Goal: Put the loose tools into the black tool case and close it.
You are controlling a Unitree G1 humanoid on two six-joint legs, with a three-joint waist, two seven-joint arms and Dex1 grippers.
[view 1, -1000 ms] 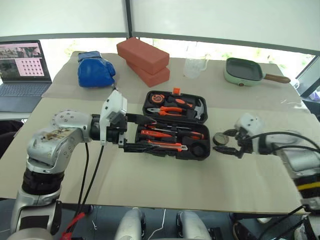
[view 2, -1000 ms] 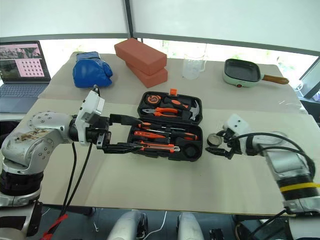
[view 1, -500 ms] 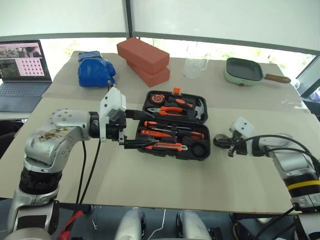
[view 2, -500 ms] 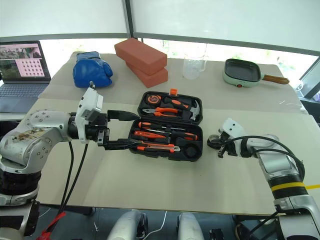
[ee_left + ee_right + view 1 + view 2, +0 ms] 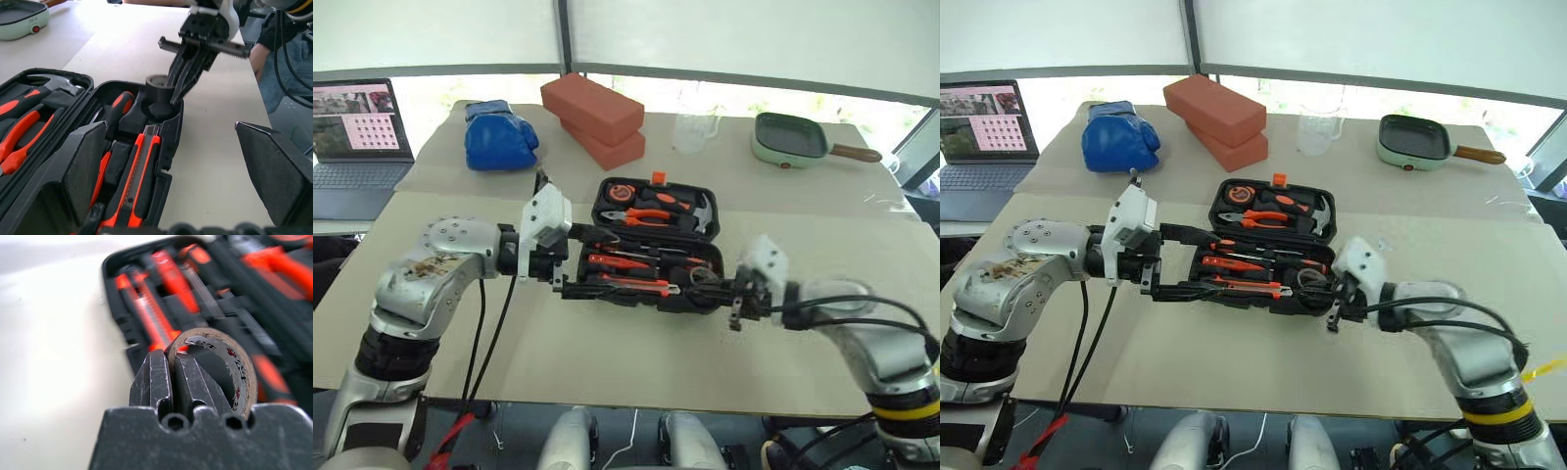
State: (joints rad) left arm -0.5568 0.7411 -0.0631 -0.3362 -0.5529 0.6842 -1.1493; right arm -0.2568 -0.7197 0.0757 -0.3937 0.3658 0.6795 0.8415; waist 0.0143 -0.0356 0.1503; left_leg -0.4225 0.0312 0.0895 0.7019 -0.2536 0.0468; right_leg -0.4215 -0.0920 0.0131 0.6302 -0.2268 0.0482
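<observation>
The black tool case [image 5: 600, 201] lies open on the table's middle. In its front half rest an orange utility knife [image 5: 631, 287] and two screwdrivers [image 5: 651, 262]. My right gripper [image 5: 707, 286] is shut on the rim of the small black tape roll [image 5: 234, 367], holding it upright just over the case's front right corner, above a round recess. The left wrist view looks along the case to that tape roll [image 5: 157, 84] and the right gripper [image 5: 183, 81]. My left gripper [image 5: 607, 262] stands open, its fingers [image 5: 85, 166] straddling the left end of the case's front half.
Pliers [image 5: 651, 217], a tape measure and a hammer sit in the lid half. At the back stand two red bricks [image 5: 592, 108], a blue boxing glove [image 5: 499, 137], a clear jug [image 5: 695, 127] and a green pan [image 5: 790, 140]. A laptop [image 5: 357, 127] is far left.
My right gripper shut on the tape roll lying right of the case, lifted it and carried it left to the case's front right corner. The left gripper stayed open at the case's left end.
</observation>
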